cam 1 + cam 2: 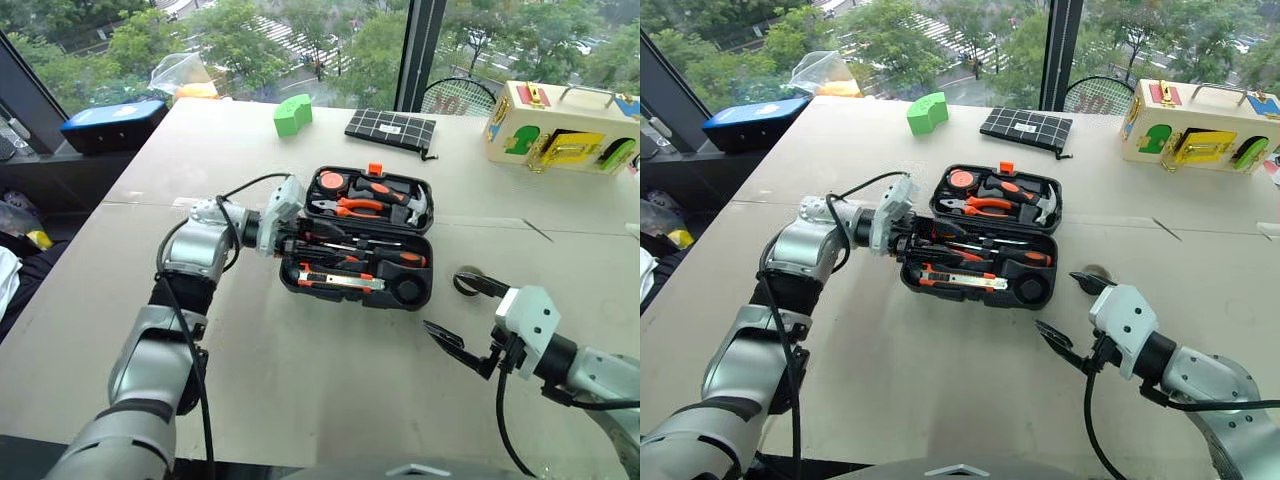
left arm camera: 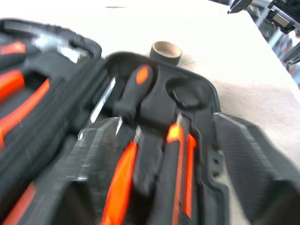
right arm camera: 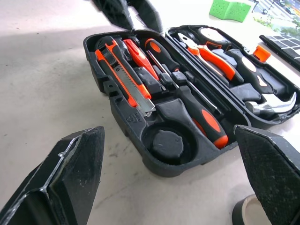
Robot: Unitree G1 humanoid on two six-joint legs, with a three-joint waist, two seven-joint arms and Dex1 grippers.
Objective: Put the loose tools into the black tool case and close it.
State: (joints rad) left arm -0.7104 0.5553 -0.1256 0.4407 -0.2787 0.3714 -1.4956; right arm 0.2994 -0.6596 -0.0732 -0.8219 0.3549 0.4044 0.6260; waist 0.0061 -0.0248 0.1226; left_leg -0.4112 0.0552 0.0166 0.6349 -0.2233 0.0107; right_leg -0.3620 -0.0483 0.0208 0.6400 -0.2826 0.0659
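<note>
The black tool case lies open in the middle of the table, its orange latch on the far edge. In its near half lie slim orange-and-black tools: a screwdriver, an orange flat knife and others. A round slot there holds nothing. The small dark roll stands on the table just right of the case. My left gripper is open over the near half's left end, its fingers either side of the stowed tools. My right gripper is open beside the roll, holding nothing.
The case's far half holds pliers, a hammer and a round tape measure. At the back stand a green block, a gridded black pouch and a colourful latch box. A blue-lidded box sits off the table's left.
</note>
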